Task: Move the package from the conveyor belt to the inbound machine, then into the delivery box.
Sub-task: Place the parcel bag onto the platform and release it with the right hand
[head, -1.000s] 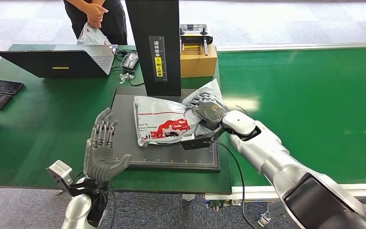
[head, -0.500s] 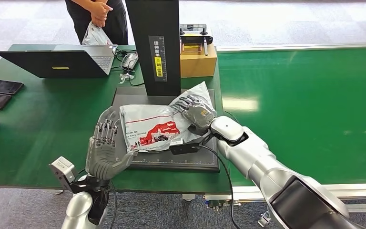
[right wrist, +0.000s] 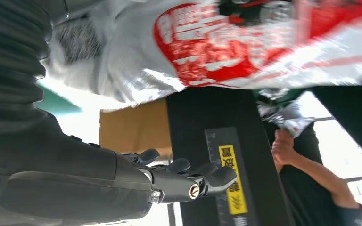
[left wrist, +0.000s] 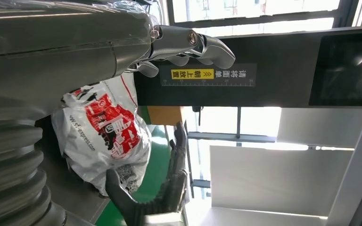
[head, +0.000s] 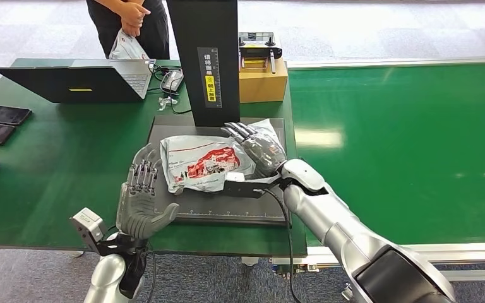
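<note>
Package [head: 205, 163] lies on the scanner plate [head: 240, 211], long axis running hand to hand; my right hand [head: 260, 148] has let go of it and is moving away, fingers open, my left hand [head: 140, 199] waits released just beside.

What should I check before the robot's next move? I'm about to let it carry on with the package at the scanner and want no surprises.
1. Package lies on the dark platform of the inbound machine: ok.
2. Printed red side faces up toward the machine's column: ok.
3. Right hand is off the package: ok, it is open and lifting away above the package's right end.
4. Left hand holds nothing: ok, it is open at the platform's left edge.
5. Person stands away from the platform: ok, beyond the table holding another bag.
6. Delivery box location: cannot tell.
</note>
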`<action>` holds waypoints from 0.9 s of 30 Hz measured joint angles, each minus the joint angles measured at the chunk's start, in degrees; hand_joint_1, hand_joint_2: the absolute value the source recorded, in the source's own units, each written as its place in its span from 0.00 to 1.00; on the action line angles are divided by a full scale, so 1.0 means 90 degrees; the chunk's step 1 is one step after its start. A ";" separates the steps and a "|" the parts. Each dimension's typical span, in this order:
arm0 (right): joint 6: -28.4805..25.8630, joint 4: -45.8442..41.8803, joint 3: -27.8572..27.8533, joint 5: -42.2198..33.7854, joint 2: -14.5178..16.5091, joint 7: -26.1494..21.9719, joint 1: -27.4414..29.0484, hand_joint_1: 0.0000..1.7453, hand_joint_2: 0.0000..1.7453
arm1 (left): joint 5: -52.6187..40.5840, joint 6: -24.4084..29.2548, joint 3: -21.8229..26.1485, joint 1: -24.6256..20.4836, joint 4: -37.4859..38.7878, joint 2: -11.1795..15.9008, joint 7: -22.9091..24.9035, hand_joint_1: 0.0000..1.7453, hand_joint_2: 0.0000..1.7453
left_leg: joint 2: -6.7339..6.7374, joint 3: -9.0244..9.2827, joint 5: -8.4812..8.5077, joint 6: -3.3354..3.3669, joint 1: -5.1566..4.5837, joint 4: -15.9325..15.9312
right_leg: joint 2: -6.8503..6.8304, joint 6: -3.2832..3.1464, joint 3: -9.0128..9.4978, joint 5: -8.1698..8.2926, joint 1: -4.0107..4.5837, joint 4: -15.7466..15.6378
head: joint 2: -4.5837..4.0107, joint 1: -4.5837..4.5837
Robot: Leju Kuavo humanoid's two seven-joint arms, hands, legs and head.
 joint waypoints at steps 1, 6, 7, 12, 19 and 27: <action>0.0239 -0.0152 -0.0186 -0.0403 0.0001 -0.0126 0.0112 0.00 1.00 | 0.0012 0.0019 -0.0002 0.0007 0.0002 0.0003 -0.0004 0.00 1.00 | 0.0000 0.0000 0.0000 0.0000 0.0000 0.0000 | 0.0000 0.0000 0.0000 0.0000 0.0000 0.0000 | 0.0000 0.0001; 0.1061 -0.1431 -0.1027 -0.1786 -0.0059 -0.0255 0.0923 0.00 1.00 | 0.0055 0.0117 -0.0008 0.0049 0.0004 0.0034 -0.0005 0.00 1.00 | -0.0001 -0.0004 -0.0001 0.0001 0.0000 0.0000 | -0.0001 0.0000 -0.0006 -0.0001 0.0000 -0.0001 | 0.0000 0.0001; 0.1134 -0.1692 -0.1147 -0.1936 -0.0089 -0.0242 0.1079 0.00 1.00 | 0.0058 0.0126 -0.0009 0.0051 0.0004 0.0040 -0.0003 0.00 1.00 | -0.0001 -0.0005 -0.0002 0.0001 0.0000 0.0000 | -0.0001 0.0000 -0.0007 -0.0001 0.0000 -0.0001 | 0.0000 0.0001; 0.1510 -0.3038 -0.1804 -0.2860 -0.0276 -0.0236 0.2022 0.00 1.00 | 0.0095 0.0210 -0.0012 0.0055 0.0010 0.0053 0.0015 0.00 1.00 | -0.0005 -0.0009 -0.0003 0.0002 0.0000 0.0000 | -0.0003 0.0000 -0.0009 -0.0001 0.0000 -0.0003 | 0.0000 0.0001; 0.1628 -0.3981 -0.2311 -0.2993 -0.0416 -0.0243 0.2720 0.00 1.00 | 0.0097 0.0228 -0.0020 0.0057 0.0013 0.0069 0.0018 0.00 1.00 | 0.0008 -0.0009 -0.0003 0.0002 0.0000 0.0000 | 0.0006 0.0000 -0.0012 0.0000 -0.0001 -0.0003 | 0.0000 0.0001; 0.1772 -0.4592 -0.2786 -0.3342 -0.0443 -0.0188 0.3506 0.00 1.00 | 0.0097 0.0221 -0.0039 0.0114 0.0019 0.0072 0.0140 0.00 1.00 | -0.0005 -0.0009 -0.0004 0.0002 0.0000 -0.0002 | -0.0003 -0.0002 -0.0012 -0.0003 0.0001 -0.0004 | 0.0000 0.0001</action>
